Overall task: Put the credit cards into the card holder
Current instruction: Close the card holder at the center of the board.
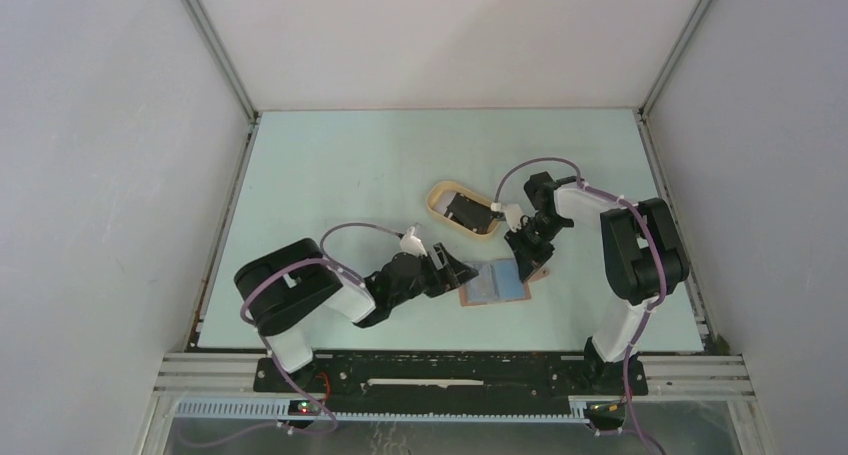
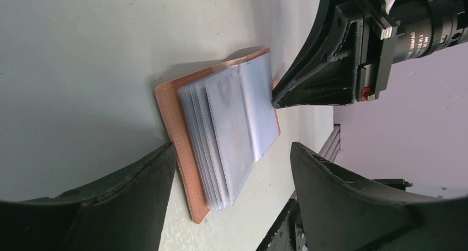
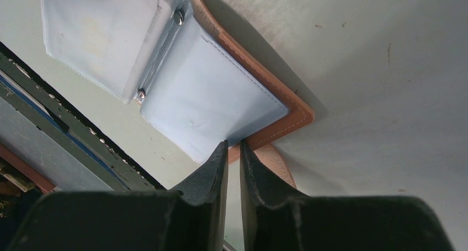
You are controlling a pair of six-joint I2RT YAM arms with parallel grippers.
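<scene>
The card holder point(image 1: 497, 283) lies open on the table, reddish-brown outside with light blue sleeves point(image 2: 232, 124) fanned upward. My left gripper point(image 1: 462, 272) is open at its left side, and its fingers straddle the near end of the holder point(image 2: 232, 146) without touching it. My right gripper point(image 1: 528, 267) comes in from the right with its jaws nearly together, tips pinching the holder's edge point(image 3: 233, 146) beside the snap tab point(image 3: 278, 164). Dark credit cards point(image 1: 464, 212) rest in the oval tray behind.
The oval beige tray point(image 1: 437, 197) stands just behind the holder, between the two arms. The table's near edge with the black rail point(image 1: 450, 370) runs close in front of the holder. Grey walls enclose the table on three sides.
</scene>
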